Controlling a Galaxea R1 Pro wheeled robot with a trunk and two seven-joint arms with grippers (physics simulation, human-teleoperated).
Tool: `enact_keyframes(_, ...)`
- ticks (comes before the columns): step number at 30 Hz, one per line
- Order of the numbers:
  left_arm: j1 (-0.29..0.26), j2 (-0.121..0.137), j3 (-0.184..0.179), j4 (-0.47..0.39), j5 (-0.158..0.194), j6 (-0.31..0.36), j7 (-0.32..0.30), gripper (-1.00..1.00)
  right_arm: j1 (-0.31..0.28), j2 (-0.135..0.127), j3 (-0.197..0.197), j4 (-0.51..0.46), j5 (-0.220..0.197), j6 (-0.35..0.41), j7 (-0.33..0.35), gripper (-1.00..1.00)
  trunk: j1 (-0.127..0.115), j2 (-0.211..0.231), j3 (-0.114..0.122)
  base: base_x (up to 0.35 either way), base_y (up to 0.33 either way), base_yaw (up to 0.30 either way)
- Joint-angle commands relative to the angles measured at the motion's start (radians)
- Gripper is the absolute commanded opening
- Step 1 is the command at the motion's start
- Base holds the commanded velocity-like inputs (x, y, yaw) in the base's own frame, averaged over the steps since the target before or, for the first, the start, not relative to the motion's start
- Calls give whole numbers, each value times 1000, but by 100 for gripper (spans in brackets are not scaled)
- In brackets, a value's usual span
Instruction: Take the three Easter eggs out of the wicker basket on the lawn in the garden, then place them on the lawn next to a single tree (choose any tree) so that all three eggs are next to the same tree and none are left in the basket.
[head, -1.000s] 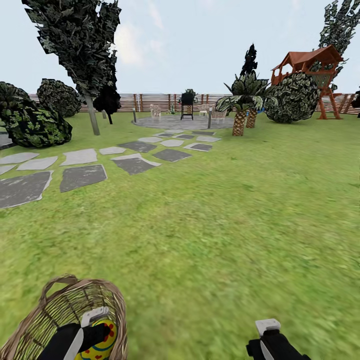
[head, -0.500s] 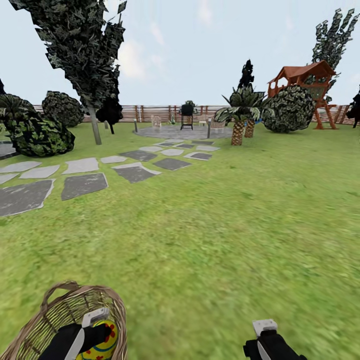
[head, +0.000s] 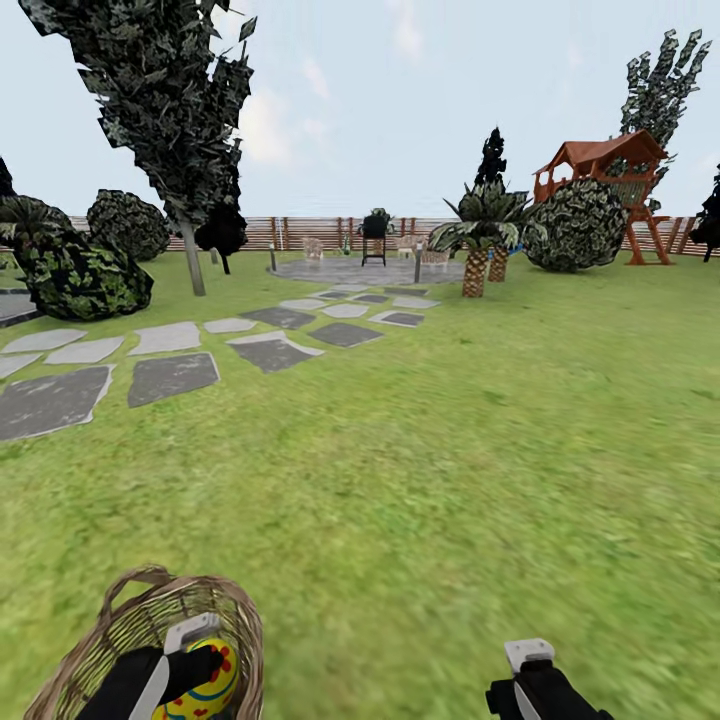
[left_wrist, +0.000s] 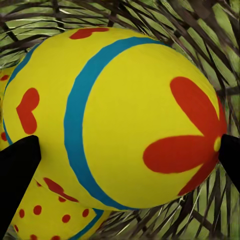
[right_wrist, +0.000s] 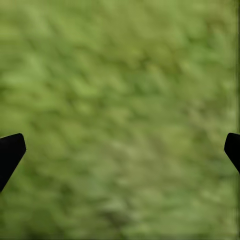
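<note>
Eggs not out of the basket yet

Easter eggs are what we are after, and none of them sits on the grass so far. In the head view our left claw (head: 190, 650) is down inside the wicker basket (head: 120, 620), close in front of us on the lawn (head: 420, 470). One yellow egg (head: 205, 685) with a blue stripe and red marks peeks out beside it. In the left wrist view that egg (left_wrist: 125, 115) sits right between the two black fingertips (left_wrist: 17, 170), one on each side. They look like they touch it, so we think the claw has the egg, but we cannot be sure it is squeezing yet. A second egg (left_wrist: 55, 215) with red dots lies under it. We cannot find the third one.

Our right claw (head: 535, 665) hangs over plain grass, spread wide with nothing in it.

So no step is finished. We must lift each egg out and carry all three to one tree. A slim, dark-leaved tree (head: 190, 255) stands far off by the stone path (head: 170, 375).
</note>
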Motion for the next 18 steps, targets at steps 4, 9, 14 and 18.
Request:
enact_keyframes(4, 0, -2, 2, -1, 5, 7, -2, -100, 0, 0, 7, -1, -3, 6, -6, 100, -16, 28, 12, -4, 0, 0)
enact_keyframes(9, 0, 0, 2, 0, 5, 9, -52, -100, 0, 0, 7, -1, -3, 6, -7, 100, -35, 63, 27, -253, 95, 0)
enact_keyframes(14, 0, -1, 1, 2, 4, 9, -63, -100, 0, -1, 7, -1, -3, 6, -7, 100, -54, 98, 43, -147, 70, 0)
enact_keyframes(18, 0, 24, 9, -12, 4, 7, -64, -100, 0, -4, 3, -2, -5, 7, -7, 100, -69, 126, 55, -6, 3, 0)
